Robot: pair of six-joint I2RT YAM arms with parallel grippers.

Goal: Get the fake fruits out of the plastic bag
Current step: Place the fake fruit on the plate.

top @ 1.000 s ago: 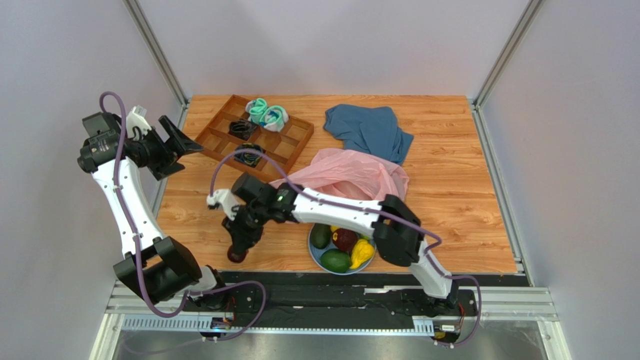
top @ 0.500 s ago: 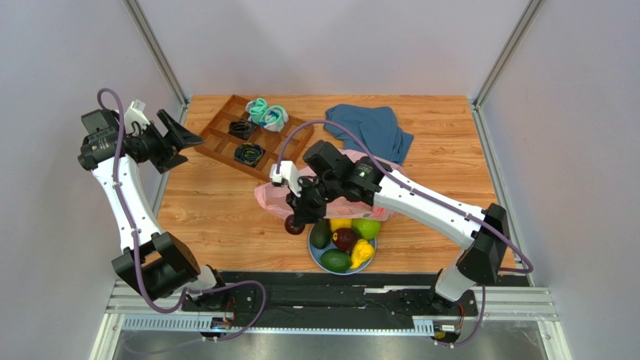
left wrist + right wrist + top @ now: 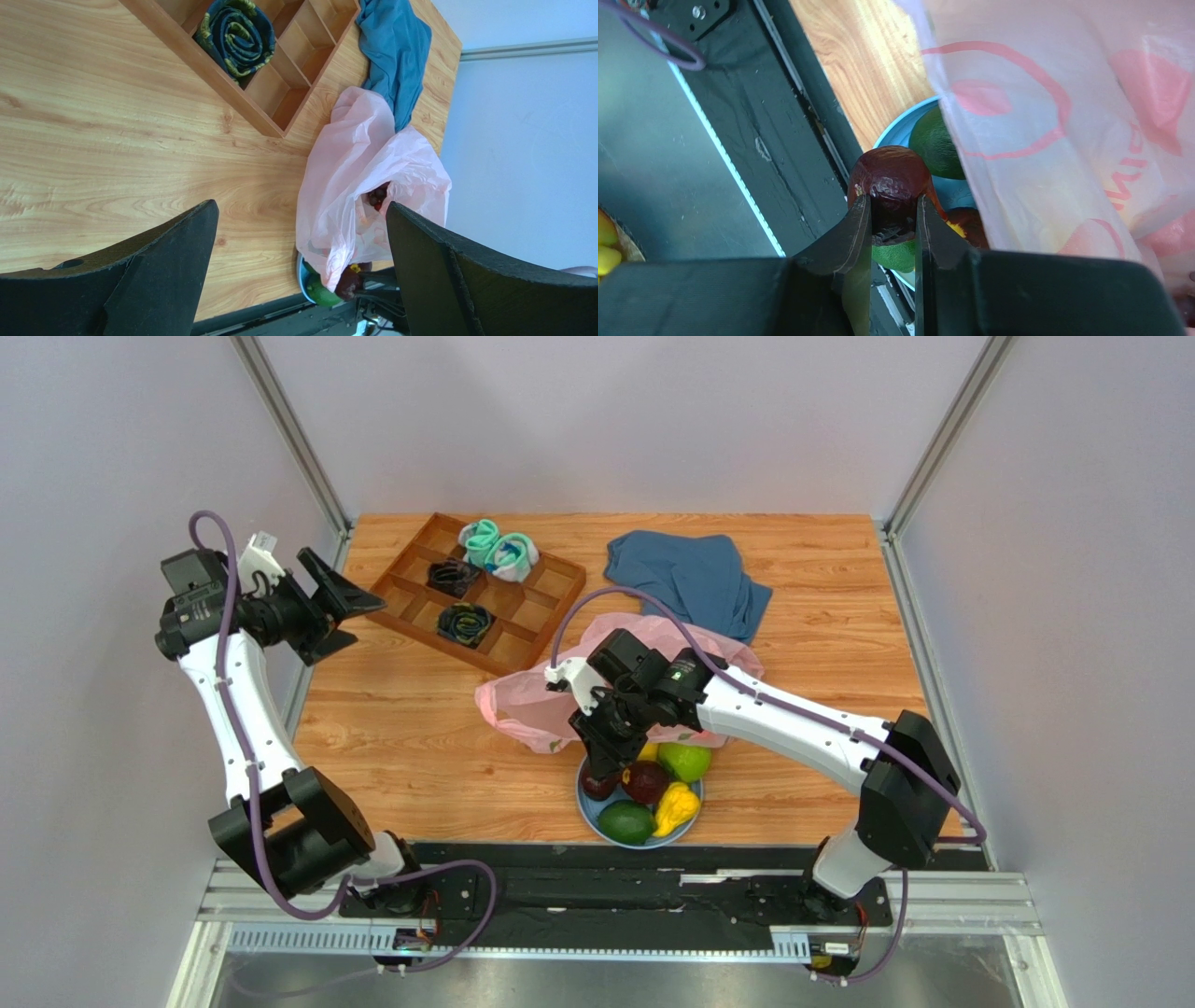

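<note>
The right gripper (image 3: 889,210) is clamped on a dark red fruit (image 3: 891,178), holding it just over the near-left edge of the plate (image 3: 901,127), where an avocado (image 3: 627,822), an apple (image 3: 685,760) and a pear (image 3: 676,808) lie. The bag (image 3: 351,182) sags against the plate's far side (something dark shows inside it). The left gripper (image 3: 300,213) hangs high by the left wall, jaws wide apart.
</note>
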